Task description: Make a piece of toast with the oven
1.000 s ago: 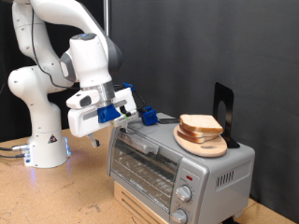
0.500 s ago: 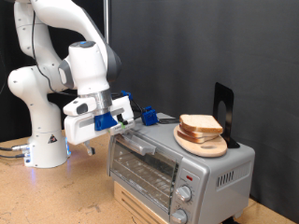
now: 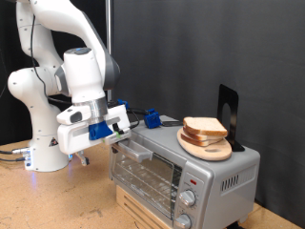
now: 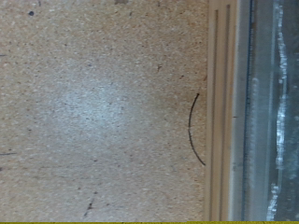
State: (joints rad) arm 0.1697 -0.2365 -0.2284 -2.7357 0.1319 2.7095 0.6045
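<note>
Exterior view: we see the white arm (image 3: 57,72) bent low over the table (image 3: 57,196), its gripper (image 3: 122,132) hanging just beside the oven's (image 3: 181,167) corner on the exterior view's left, at about the level of the oven's top edge. The fingers are small and hang below the hand; they are spread open, and nothing shows between them. The oven's glass door (image 3: 143,170) appears slightly open, with the bar handle (image 3: 135,148) along its upper edge and two knobs (image 3: 187,198) on the front panel at the exterior view's right. On the oven's roof rests a round wooden board (image 3: 206,149) carrying a stack of bread slices (image 3: 204,130). We cannot pick out the single piece of toast from that stack at this resolution. A black upright object (image 3: 227,113) stands behind the board.

Wrist view: we see mostly speckled tabletop (image 4: 93,103) with a thin dark curved mark (image 4: 192,131). Along one edge run pale strips and a grey reflective surface (image 4: 271,112), which we take to be part of the oven. The fingers do not appear here.
</note>
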